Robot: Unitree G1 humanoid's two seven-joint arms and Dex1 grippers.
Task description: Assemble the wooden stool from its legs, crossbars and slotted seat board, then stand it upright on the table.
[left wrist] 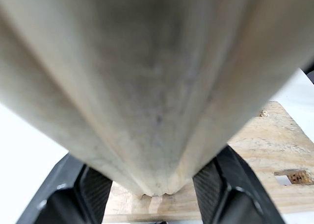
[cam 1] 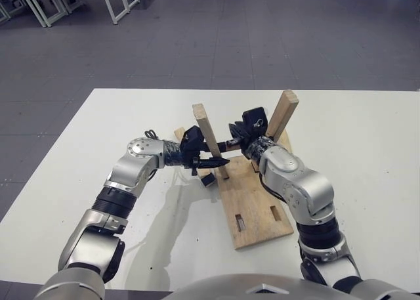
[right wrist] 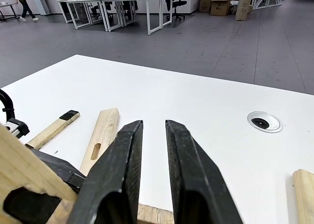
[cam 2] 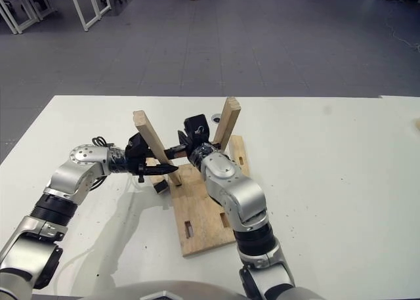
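Left gripper (cam 1: 213, 161) is clamped around the lower part of a tilted wooden leg (cam 1: 207, 129), whose foot meets the seat board (cam 1: 256, 211) near its 11 o'clock corner. Right gripper (right wrist: 153, 123) sits just beside that leg, on its 3 o'clock side, with its fingers parted by a narrow gap and nothing between them. A second leg (cam 1: 283, 113) leans at the board's 1 o'clock corner. The board lies flat on the white table (cam 1: 367, 182), slots facing up. Beyond it, toward 11 o'clock, a loose slotted piece (right wrist: 102, 133) and a dark-tipped crossbar (right wrist: 53, 128) lie on the tabletop. A round cable port (right wrist: 264, 121) sits toward 12 o'clock.
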